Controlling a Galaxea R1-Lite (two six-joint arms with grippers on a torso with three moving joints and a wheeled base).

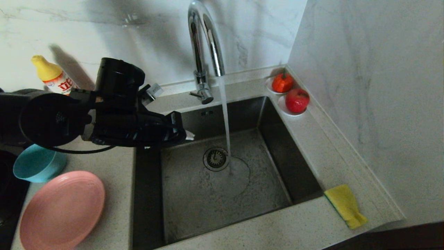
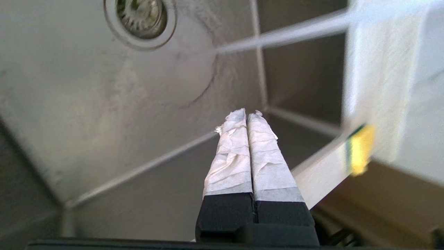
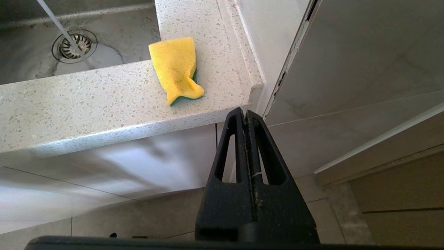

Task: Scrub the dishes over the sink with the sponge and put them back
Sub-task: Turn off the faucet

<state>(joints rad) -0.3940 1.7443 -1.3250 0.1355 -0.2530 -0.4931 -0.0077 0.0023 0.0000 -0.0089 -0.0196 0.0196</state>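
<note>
The yellow foam sponge with its dark green underside (image 1: 345, 205) lies on the counter at the square steel sink's (image 1: 194, 208) near right corner, long axis running front to back. Tap water pours beside the drain; the basin holds nothing else. Left gripper (image 1: 187, 135) hovers over the sink, tips pressed together, empty. Right gripper (image 3: 245, 114) hangs above the counter's front edge, likewise closed. Pink plate (image 1: 60, 210) and teal bowl (image 1: 36, 166) sit on the left counter.
</note>
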